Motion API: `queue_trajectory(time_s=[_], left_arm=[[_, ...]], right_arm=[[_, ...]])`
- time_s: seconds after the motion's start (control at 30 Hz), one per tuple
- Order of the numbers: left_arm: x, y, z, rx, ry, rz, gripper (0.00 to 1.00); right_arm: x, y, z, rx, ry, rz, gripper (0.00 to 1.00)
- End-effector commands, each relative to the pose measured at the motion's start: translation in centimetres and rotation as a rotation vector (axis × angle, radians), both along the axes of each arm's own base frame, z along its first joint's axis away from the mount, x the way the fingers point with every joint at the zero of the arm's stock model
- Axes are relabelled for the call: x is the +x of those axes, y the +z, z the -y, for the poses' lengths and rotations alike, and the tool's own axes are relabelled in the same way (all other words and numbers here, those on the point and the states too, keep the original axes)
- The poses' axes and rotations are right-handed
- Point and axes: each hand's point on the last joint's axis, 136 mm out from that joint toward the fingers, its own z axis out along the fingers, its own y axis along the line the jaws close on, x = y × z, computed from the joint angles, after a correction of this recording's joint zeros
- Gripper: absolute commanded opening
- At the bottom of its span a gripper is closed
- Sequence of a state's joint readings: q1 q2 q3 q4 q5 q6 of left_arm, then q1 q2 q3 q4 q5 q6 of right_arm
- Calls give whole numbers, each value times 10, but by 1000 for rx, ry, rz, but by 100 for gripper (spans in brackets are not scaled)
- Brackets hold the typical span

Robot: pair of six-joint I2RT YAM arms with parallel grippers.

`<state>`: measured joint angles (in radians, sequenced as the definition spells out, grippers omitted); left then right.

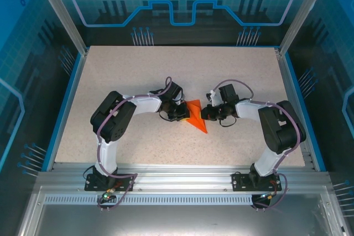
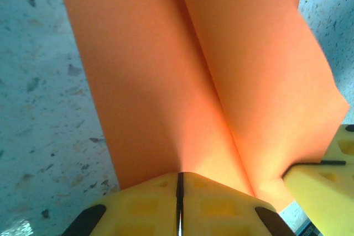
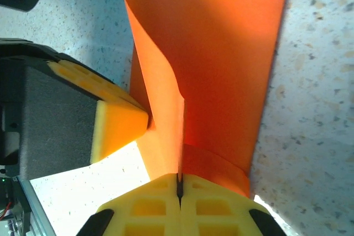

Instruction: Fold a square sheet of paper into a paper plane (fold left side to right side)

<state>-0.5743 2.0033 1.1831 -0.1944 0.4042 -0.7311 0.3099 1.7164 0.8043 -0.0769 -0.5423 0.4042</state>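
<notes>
The orange-red square sheet of paper (image 1: 197, 121) is folded into a pointed, kite-like paper plane shape, its tip toward the near right. It lies at the table's middle between both grippers. My left gripper (image 1: 182, 112) is shut on the sheet's left edge. Close up, the paper (image 2: 166, 81) rises from the left gripper (image 2: 179, 176) with a centre crease. My right gripper (image 1: 206, 113) is shut on the right side. In the right wrist view the gripper (image 3: 178, 179) pinches a raised flap of the paper (image 3: 221, 53). The left fingertip (image 3: 119, 122) touches the flap from the left.
The speckled beige table (image 1: 138, 75) has a blue rim (image 1: 65, 98) and glass walls around it. An aluminium rail (image 1: 177, 175) with both arm bases runs along the near edge. The right gripper's yellow fingertip (image 2: 323, 192) is beside the left jaws.
</notes>
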Motion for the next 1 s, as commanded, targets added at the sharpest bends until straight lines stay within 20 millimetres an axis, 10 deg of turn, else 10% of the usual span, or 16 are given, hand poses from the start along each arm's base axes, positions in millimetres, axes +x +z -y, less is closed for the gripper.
queue_trajectory(time_s=[0.0,0.97], left_arm=[[-6,-26,-12,97,5,-33,12],[-5,-25,-11,95,4,-30,11]], right_arm=[[-7,-14,8,4,-19,-69,4],[0,-22,9,-1,-12,-77,6]])
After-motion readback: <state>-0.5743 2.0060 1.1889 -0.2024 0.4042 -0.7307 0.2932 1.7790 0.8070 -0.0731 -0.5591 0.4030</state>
